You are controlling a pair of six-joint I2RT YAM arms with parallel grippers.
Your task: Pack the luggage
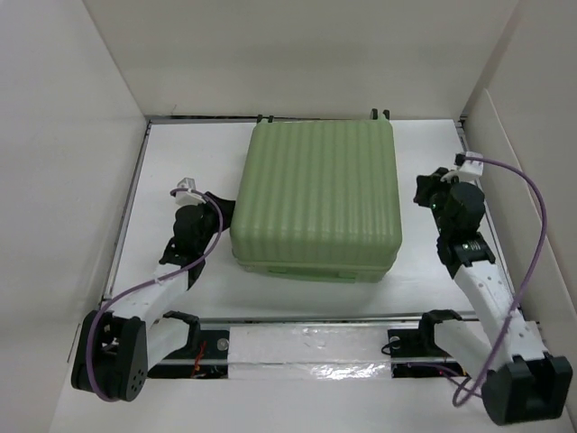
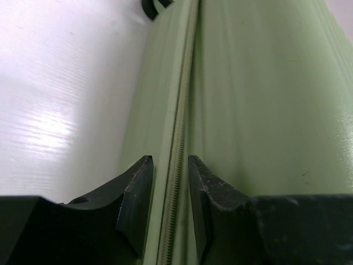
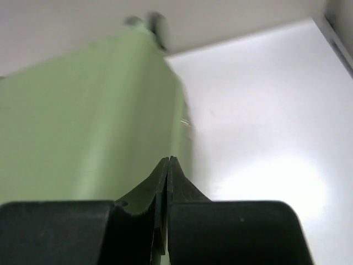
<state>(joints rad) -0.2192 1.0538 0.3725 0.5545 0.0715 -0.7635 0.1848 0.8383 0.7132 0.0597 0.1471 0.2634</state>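
- The large pale green hard-shell suitcase [image 1: 315, 194], ribbed on its shell, lies flat and closed at the middle of the white desk [image 1: 180, 153], towards the far side.
- Its small dark wheels [image 1: 266, 117] point at the far wall.
- The left hand [image 1: 224, 209] is at the suitcase's left side wall, close against it.
- In the left wrist view this hand [image 2: 170, 160] is partly open. Its two black fingers [image 2: 135, 190] stand either side of the pale zipper seam [image 2: 179, 127], which runs away between them along the side wall. Nothing is seen clamped between the fingers.
- One wheel [image 2: 154, 6] shows at the far end of that wall.
- The right hand [image 1: 422, 189] is just beside the suitcase's right side; contact cannot be confirmed.
- In the right wrist view this hand [image 3: 168, 160] is fully closed, fingertips meeting, with nothing between them. The green shell fills the left of that view, blurred, with bare desk to the right.
- A strip of silver tape [image 1: 306, 347] runs along the near edge between the two arm bases.
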